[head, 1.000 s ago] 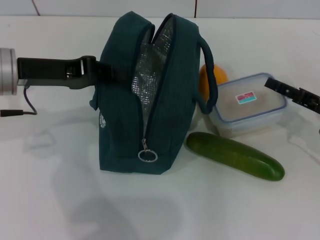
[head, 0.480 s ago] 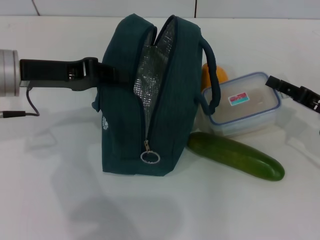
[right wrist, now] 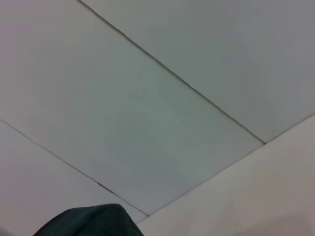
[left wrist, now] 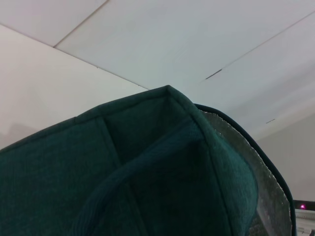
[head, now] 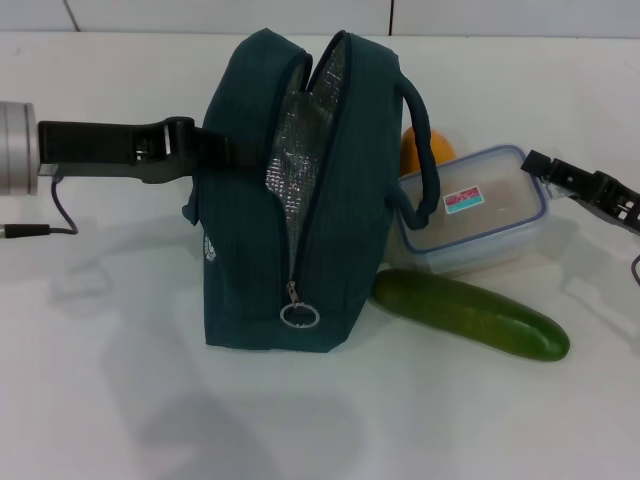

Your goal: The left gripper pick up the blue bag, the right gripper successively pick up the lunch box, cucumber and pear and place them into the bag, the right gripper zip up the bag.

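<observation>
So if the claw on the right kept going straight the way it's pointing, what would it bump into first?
Most likely the lunch box: the right claw already sits at its far corner, pointing toward the bag. Depth is hard to judge.

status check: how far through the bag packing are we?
Done: the left hand holds the blue bag upright on the table, zip open, silver lining showing. In hand: the right hand is at the lunch box, which sits tilted beside the bag, not yet inside. Left: lunch box, cucumber and pear, which sits behind the bag handle, all go in, then zip up.
</observation>
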